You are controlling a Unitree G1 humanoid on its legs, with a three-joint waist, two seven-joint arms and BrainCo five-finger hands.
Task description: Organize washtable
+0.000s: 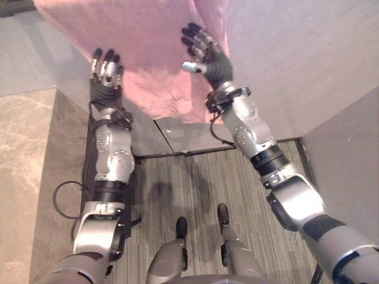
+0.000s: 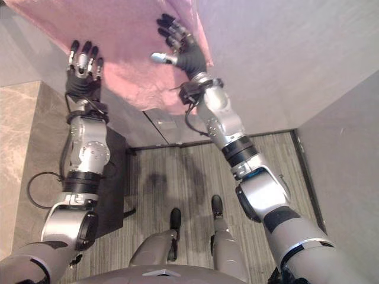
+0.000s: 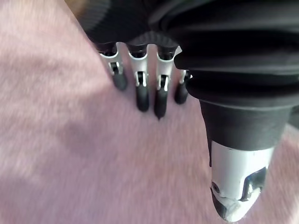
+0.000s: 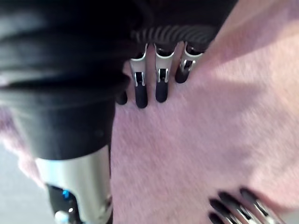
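Observation:
A pink fluffy towel [image 1: 148,53] hangs against an upright grey surface [image 1: 296,59], its lower edge clear of the floor. My left hand [image 1: 106,74] rests open on the towel's left part, its fingers [image 3: 140,91] straight against the pile. My right hand [image 1: 204,56] is open over the towel's right part beside a raised fold [image 1: 210,18], thumb spread and fingers [image 4: 161,88] straight in front of the cloth. The fingertips of my left hand [image 4: 233,205] also show in the right wrist view. Neither hand grips the cloth.
Grey panels show below the towel's lower edge. A grey wall [image 1: 349,154] closes the right side. A black block [image 2: 112,177] stands on the floor at the left, by beige stone tiles [image 1: 23,154].

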